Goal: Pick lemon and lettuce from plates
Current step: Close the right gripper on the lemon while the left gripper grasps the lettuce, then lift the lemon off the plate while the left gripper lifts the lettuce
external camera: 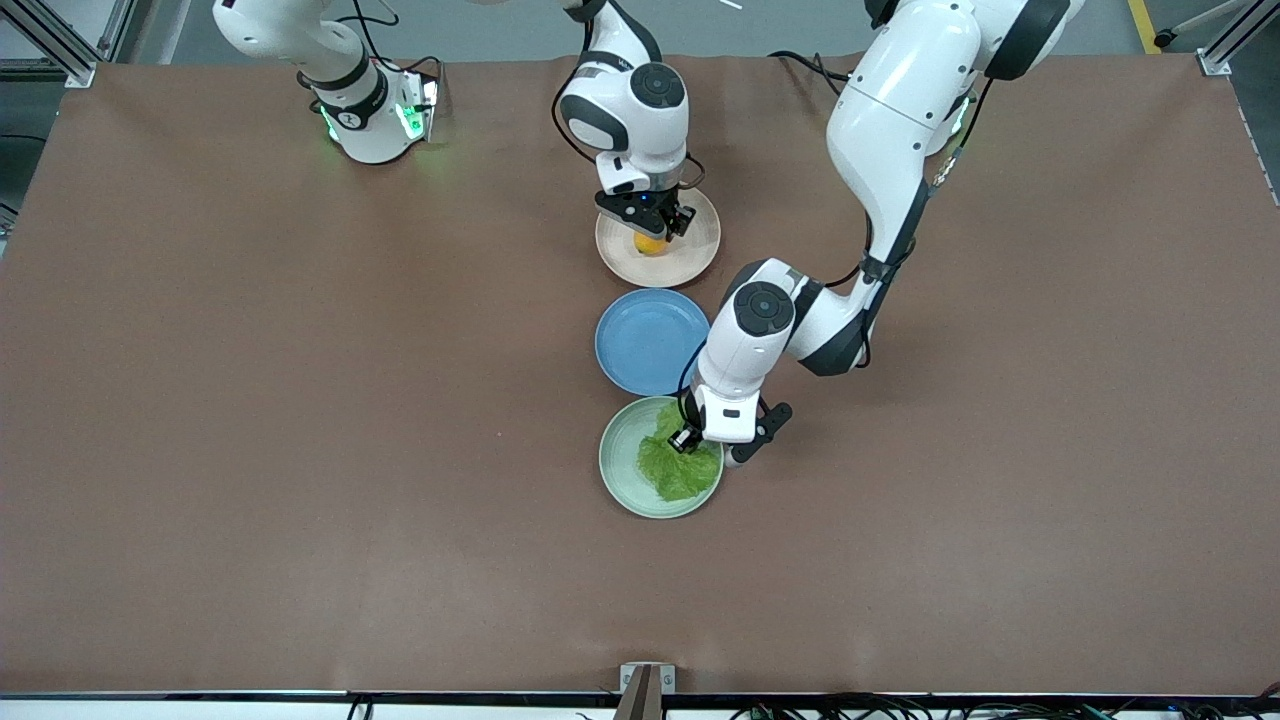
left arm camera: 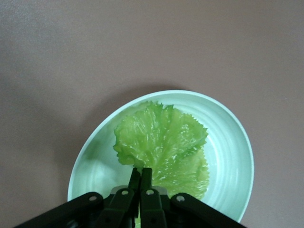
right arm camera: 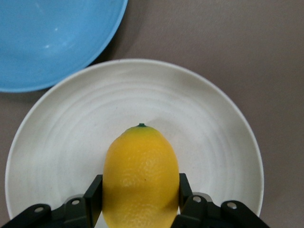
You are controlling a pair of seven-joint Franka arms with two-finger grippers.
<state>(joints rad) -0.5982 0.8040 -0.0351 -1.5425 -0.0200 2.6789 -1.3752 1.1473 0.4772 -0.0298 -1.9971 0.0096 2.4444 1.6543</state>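
The yellow lemon (external camera: 650, 243) is on the beige-pink plate (external camera: 693, 262). My right gripper (external camera: 651, 232) is down over that plate and shut on the lemon (right arm camera: 141, 175), one finger pressed to each side of it. The plate's rim (right arm camera: 199, 104) shows most of the way around. The green lettuce leaf (external camera: 682, 470) lies in the mint green plate (external camera: 620, 460), the one nearest the front camera. My left gripper (external camera: 688, 440) is low over that plate. In the left wrist view its fingers (left arm camera: 141, 172) are pinched together on the edge of the lettuce (left arm camera: 161, 142), which lies flat in the plate (left arm camera: 230, 142).
An empty blue plate (external camera: 650, 340) sits between the two task plates, close to both; its rim also shows in the right wrist view (right arm camera: 47, 33). The left arm's forearm hangs over the blue plate's edge. Brown table surface lies open toward both ends.
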